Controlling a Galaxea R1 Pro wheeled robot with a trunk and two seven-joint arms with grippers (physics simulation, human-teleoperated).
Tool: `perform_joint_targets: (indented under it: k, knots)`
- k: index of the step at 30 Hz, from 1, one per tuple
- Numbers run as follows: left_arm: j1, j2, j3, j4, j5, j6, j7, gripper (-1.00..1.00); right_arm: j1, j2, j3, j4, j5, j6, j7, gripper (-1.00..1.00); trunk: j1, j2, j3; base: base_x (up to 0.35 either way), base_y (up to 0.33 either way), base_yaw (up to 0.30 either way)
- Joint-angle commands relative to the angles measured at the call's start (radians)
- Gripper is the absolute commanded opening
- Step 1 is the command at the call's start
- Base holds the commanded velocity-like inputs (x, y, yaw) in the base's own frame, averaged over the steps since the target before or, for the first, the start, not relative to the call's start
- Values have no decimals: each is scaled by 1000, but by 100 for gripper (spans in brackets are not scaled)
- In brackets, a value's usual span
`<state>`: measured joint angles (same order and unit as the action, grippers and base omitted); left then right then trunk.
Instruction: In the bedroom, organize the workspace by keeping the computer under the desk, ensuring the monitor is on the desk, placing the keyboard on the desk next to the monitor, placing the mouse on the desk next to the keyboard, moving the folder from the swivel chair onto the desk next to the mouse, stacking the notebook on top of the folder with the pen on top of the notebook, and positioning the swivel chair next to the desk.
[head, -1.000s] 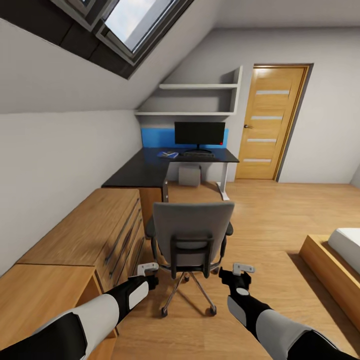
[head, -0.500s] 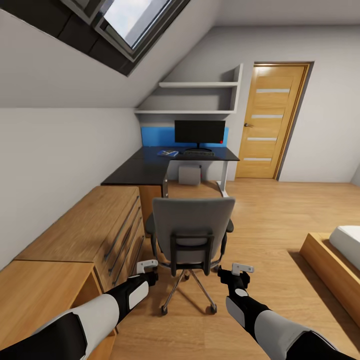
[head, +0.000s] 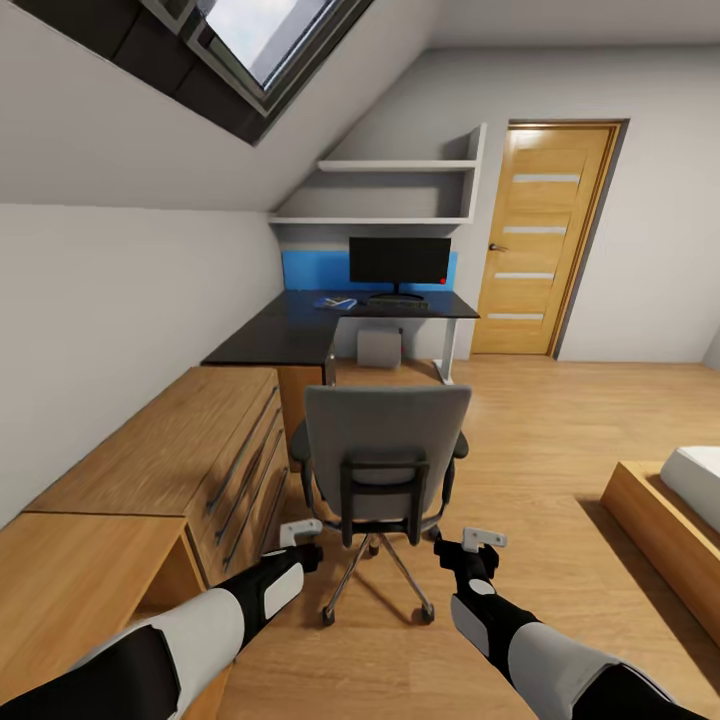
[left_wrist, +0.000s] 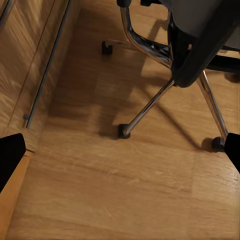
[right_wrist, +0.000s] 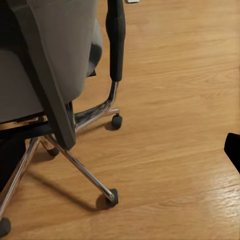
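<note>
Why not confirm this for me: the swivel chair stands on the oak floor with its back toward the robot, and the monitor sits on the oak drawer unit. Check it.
One thing is wrong. In the head view the monitor sits on the black desk, not on the oak drawer unit. The swivel chair does stand on the floor with its back toward the robot.

both arms forward — jaws open

The head camera looks forward and down from behind the swivel chair (head: 385, 460), with the worktop (head: 300, 335) far beyond. Each wrist camera looks steeply down at the oak floor (left_wrist: 115, 190) close ahead of its pincer. All three views share the chair's chrome base.
</note>
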<state>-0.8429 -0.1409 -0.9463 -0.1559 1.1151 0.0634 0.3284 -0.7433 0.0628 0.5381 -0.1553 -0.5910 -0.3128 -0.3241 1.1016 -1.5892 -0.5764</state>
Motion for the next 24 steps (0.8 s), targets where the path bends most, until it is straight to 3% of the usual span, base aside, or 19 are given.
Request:
perform_joint_targets:
  k: [1, 24]
  knots:
    - [-1, -1, -7, -2, 3, 5, 7, 100, -1, 1, 9, 0, -8, -3, -4, 100, 4, -8, -4, 0, 0, 0]
    - [-1, -14, -9, -2, 2, 5, 5, 100, -1, 5, 8, 0, -7, -4, -4, 100, 92, -169, -76, -5, 30, 0]
